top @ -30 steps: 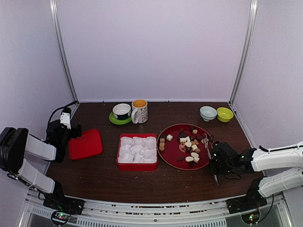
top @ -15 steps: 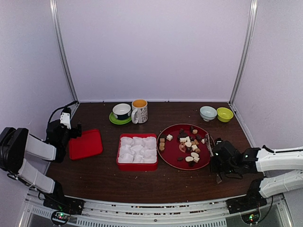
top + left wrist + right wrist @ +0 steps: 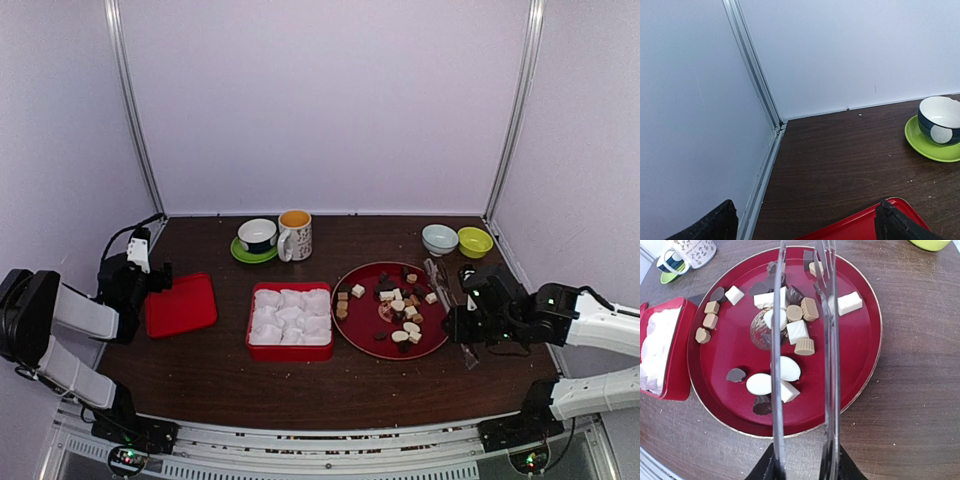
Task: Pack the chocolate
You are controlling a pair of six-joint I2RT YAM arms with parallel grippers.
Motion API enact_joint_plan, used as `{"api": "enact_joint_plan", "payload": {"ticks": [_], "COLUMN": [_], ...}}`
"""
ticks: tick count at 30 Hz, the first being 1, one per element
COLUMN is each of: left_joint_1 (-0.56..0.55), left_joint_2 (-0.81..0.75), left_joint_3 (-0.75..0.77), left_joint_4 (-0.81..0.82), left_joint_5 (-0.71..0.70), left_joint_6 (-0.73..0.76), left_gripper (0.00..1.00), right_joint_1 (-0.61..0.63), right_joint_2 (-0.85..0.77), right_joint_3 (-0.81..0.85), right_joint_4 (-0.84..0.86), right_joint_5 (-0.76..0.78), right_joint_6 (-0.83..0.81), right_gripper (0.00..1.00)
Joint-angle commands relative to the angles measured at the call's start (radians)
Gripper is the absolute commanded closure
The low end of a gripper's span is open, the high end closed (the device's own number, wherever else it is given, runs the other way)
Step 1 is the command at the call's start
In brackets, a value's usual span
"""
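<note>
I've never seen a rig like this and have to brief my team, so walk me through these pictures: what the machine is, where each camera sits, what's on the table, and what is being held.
This is a robot with two arms bolted at the near edge of a dark table. The wide picture comes from a fixed camera above and behind the arms. The other two come from a camera on each wrist.

On the table are a round red plate of small chocolates, a red box lined with white paper cups, a red lid, a mug, a bowl on a green saucer, a pale bowl and a yellow-green bowl.

The right end effector grips long metal tongs by the plate's right side. The left end effector is open and empty, near the lid.
</note>
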Motion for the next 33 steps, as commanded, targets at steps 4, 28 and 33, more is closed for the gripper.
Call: {"api": "enact_joint_plan", "payload": {"ticks": [4, 28, 33], "left_joint_1": [0.006, 0.006, 0.006], "left_joint_2": [0.006, 0.006, 0.006], "left_joint_3": [-0.004, -0.005, -0.005], "left_joint_4": [0.064, 0.063, 0.064], "left_joint_5": [0.012, 0.012, 0.012], "left_joint_6": [-0.004, -0.004, -0.004], "left_gripper": [0.02, 0.02, 0.02], "right_joint_1": [-0.003, 0.019, 0.029], "right_joint_2": [0.015, 0.178, 0.219], "right_joint_3": [0.036, 0.072, 0.093], "right_joint_4": [-0.065, -0.041, -0.061], "right_joint_5": [-0.094, -0.272, -0.258], "right_joint_6": [-0.008, -0.070, -0.074], "right_gripper": [0.69, 0.63, 0.63]}}
